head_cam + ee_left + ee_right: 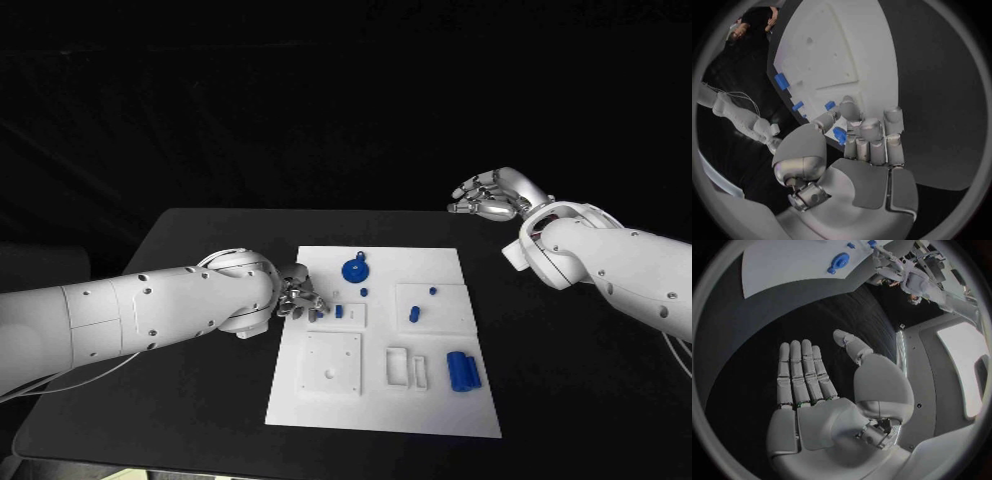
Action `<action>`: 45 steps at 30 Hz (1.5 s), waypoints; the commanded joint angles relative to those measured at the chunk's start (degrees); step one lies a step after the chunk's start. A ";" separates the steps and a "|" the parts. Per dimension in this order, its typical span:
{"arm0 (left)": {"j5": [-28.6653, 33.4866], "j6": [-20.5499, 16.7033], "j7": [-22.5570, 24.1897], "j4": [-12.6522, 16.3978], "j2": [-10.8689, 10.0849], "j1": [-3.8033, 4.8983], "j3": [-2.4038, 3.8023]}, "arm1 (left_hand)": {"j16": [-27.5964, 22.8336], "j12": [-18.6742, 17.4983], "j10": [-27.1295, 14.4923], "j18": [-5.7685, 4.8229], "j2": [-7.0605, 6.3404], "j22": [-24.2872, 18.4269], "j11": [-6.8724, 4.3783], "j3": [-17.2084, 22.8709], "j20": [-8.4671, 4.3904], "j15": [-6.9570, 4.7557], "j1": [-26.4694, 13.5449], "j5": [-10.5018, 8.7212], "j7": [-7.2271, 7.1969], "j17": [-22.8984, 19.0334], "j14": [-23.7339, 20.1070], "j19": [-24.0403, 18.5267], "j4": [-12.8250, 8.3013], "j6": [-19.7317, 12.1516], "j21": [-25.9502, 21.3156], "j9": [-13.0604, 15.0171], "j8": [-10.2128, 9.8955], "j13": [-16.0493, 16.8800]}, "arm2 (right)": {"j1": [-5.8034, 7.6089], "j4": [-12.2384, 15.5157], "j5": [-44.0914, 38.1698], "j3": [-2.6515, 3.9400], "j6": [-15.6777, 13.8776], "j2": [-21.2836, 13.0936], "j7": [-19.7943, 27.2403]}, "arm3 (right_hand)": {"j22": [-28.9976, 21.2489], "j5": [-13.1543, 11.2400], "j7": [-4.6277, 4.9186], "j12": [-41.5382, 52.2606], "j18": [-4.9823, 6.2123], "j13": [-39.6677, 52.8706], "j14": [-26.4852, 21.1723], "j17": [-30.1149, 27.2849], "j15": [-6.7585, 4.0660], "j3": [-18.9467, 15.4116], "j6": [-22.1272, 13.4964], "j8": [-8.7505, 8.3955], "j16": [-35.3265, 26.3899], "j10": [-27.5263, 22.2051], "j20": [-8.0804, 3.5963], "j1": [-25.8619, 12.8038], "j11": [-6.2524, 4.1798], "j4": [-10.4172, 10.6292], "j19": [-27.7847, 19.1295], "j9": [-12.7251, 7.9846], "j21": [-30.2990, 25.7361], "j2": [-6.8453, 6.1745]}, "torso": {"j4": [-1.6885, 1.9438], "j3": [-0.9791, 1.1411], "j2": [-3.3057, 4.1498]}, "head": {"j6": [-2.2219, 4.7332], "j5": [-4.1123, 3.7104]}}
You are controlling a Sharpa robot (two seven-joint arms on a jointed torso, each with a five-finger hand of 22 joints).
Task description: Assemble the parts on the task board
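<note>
Nearest us, our left hand (856,142) pinches one blue part (839,135) at the board (433,400); several parts (462,371) look unplaced, our right hand (492,196) spread empty.

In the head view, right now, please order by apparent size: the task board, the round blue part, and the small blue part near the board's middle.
1. Task board, by far the largest.
2. Round blue part.
3. Small blue part, smallest.
All lie on one flat board, so nearness to the camera hardly affects the order.
</note>
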 commanded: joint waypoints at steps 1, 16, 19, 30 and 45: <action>-0.25 0.99 -0.86 -0.09 0.06 -0.12 -0.08 | -0.29 -0.34 -0.12 0.54 -3.09 0.68 0.21 -0.06 -6.86 -0.11 -1.07 -0.62 0.06 -0.12 -0.03 -0.18 1.72 -0.71 -0.07 -0.01 0.00 -0.20 | -0.01 0.06 -0.12 0.02 0.62 0.04 0.49 | 0.10 0.38 0.19 0.21 1.04 -0.10 -0.42 -0.06 -0.01 -0.27 -0.39 0.12 0.39 0.07 0.51 -0.32 0.06 0.16 0.00 -0.09 -0.40 0.41 | 0.00 -0.01 -0.01 | 0.04 0.01; -0.06 -3.82 0.51 0.38 -0.73 -0.13 0.02 | -0.93 -0.93 -0.73 0.78 -8.36 0.65 0.39 1.57 -6.79 -0.02 0.74 -0.60 0.27 -0.39 -0.53 -0.15 7.83 -1.95 0.09 0.53 0.38 -0.43 | -0.04 0.14 -0.08 0.02 0.56 -0.18 0.51 | 0.14 0.40 0.20 0.23 1.05 -0.16 -0.44 -0.14 0.00 -0.29 -0.42 0.10 0.45 0.05 0.52 -0.34 0.07 0.17 0.00 -0.11 -0.43 0.40 | -0.04 0.00 0.01 | 0.15 -0.04; 2.08 -6.29 1.64 0.63 -1.24 -0.12 0.21 | -2.30 -1.79 -2.23 0.70 -9.14 0.56 0.84 1.38 -6.64 0.37 1.46 -0.60 0.76 -1.14 -1.55 -0.71 8.55 -3.53 -0.23 0.70 0.13 -0.72 | -0.05 0.14 -0.05 0.02 0.53 -0.25 0.53 | 0.15 0.41 0.21 0.24 1.06 -0.18 -0.45 -0.16 0.00 -0.30 -0.42 0.10 0.46 0.05 0.52 -0.34 0.07 0.18 0.00 -0.11 -0.44 0.41 | -0.03 -0.02 0.02 | 0.21 -0.09; 10.82 -8.07 4.44 1.65 -2.77 -0.10 0.89 | -4.46 -4.45 -6.78 0.19 -10.16 0.30 3.31 -1.14 -5.62 2.73 4.16 -0.61 3.54 -2.65 -3.27 -2.93 7.31 -13.02 -1.58 -1.27 -3.83 -1.85 | -0.11 0.20 0.03 0.02 0.49 -0.46 0.55 | 0.17 0.42 0.21 0.25 1.07 -0.22 -0.47 -0.22 0.01 -0.30 -0.44 0.09 0.50 0.03 0.53 -0.34 0.07 0.17 0.00 -0.12 -0.46 0.41 | 0.02 -0.01 0.00 | 0.24 -0.19; 8.64 -18.78 21.75 -1.45 -0.74 -0.10 2.18 | -10.50 -15.77 -21.13 -0.29 -3.56 -0.25 7.81 0.96 -1.13 7.45 19.86 4.04 7.24 -5.37 -12.28 -11.06 -5.21 -17.33 -6.17 -2.93 -5.41 -7.50 | -0.15 0.19 0.05 0.02 0.49 -0.39 0.56 | 0.20 0.44 0.22 0.27 1.09 -0.27 -0.49 -0.29 0.01 -0.28 -0.45 0.08 0.55 0.02 0.53 -0.28 0.08 0.15 0.00 -0.14 -0.49 0.43 | 0.01 0.00 0.02 | 0.84 -0.14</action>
